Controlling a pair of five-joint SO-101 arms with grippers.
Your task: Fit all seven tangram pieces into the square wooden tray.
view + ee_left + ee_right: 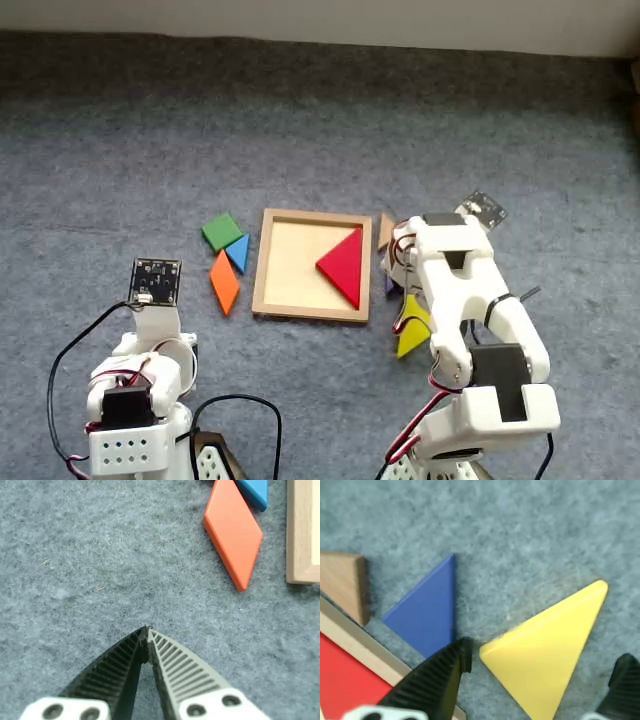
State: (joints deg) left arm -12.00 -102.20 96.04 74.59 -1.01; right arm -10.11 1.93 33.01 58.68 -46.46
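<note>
The square wooden tray (270, 262) lies mid-table with a red triangle (345, 265) in its right half. Left of it lie a green square (221, 231), a small blue triangle (238, 251) and an orange parallelogram (224, 281). Right of the tray are a wood-coloured piece (385, 232), a dark blue triangle (427, 612) and a yellow triangle (545, 645). My right gripper (545, 662) is open just above the carpet, one finger on each side of the yellow triangle. My left gripper (146, 631) is shut and empty over bare carpet, short of the orange parallelogram (232, 532).
Grey carpet covers the table. The right arm (465, 300) stretches over the pieces beside the tray's right rim (360, 645) and hides part of them from above. The left arm (150, 340) sits folded near the front left, with cables trailing at the front edge.
</note>
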